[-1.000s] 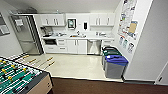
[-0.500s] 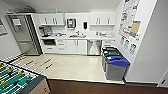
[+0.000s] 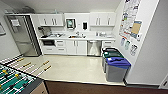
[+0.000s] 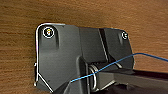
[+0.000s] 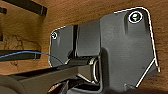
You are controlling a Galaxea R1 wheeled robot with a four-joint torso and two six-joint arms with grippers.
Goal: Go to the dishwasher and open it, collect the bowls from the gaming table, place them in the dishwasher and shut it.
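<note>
Brown wood-grain floor (image 4: 82,15) lies beneath both wrist cameras, suggesting the arms hang low at the robot's sides while it drives; whether either gripper is open or closed cannot be told. Nearest in the head view, a table-football table (image 3: 15,81) juts in at the lower left corner, its rods reaching over the pale kitchen floor (image 3: 72,68). Farther on, at the right wall, stand a blue-lidded bin (image 3: 117,68) and a green-lidded bin (image 3: 111,55), set there, it seems, for sorting waste. At the far wall runs the bench (image 3: 77,38) with a sink, white cabinets below and above. The dishwasher (image 3: 94,48), steel-fronted and shut, sits under the bench's right half, well apart from the robot. A tall refrigerator (image 3: 22,35) stands at the far left.
</note>
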